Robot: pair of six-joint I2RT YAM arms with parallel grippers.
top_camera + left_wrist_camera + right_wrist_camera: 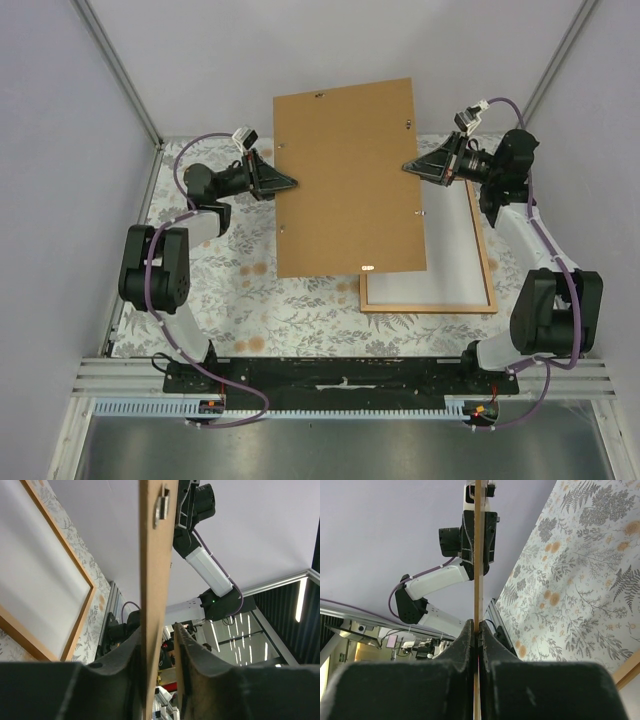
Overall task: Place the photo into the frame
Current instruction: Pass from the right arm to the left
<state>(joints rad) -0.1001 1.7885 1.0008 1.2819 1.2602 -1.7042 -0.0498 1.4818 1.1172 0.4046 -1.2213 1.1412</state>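
top view: a flat brown rectangular backing board (350,180) hangs between both arms. the thin orange-brown wooden frame (428,309) lies at its 5 o'clock, long axis 12-to-6, nearer the right gripper (408,166). the white sheet inside is likely the photo (450,270), back up.
left wrist: the left gripper (157,635) is part-open, loosely straddling the board's edge.
right wrist: the right gripper pinches the board tight.
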